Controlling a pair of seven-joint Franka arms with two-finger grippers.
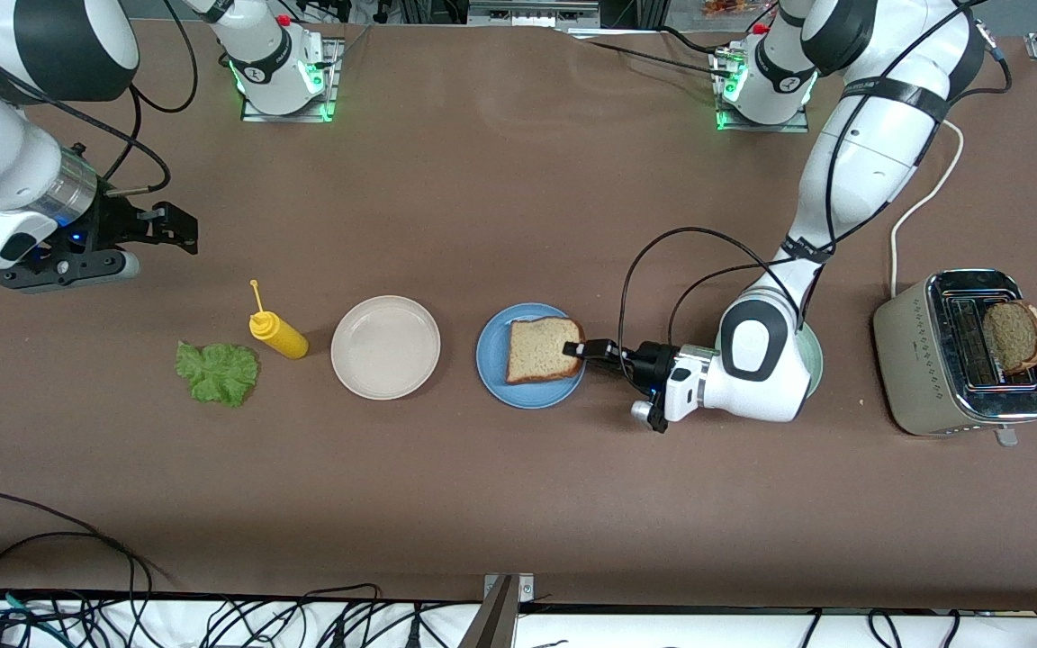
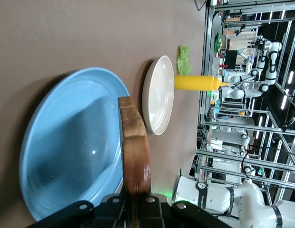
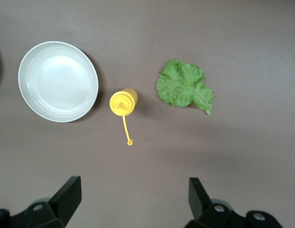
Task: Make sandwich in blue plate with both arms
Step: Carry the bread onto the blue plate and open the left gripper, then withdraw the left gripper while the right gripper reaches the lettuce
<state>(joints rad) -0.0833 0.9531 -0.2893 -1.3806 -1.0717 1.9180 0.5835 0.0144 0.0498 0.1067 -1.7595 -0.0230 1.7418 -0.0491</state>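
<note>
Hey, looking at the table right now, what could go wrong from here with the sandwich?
1. The left hand is shut on the crust of the bread slice over the blue plate; pulling away without opening could drag the slice off.
2. The right hand is open above bare table; reaching for the lettuce leaf it might knock over the yellow squeeze bottle standing beside it.
</note>
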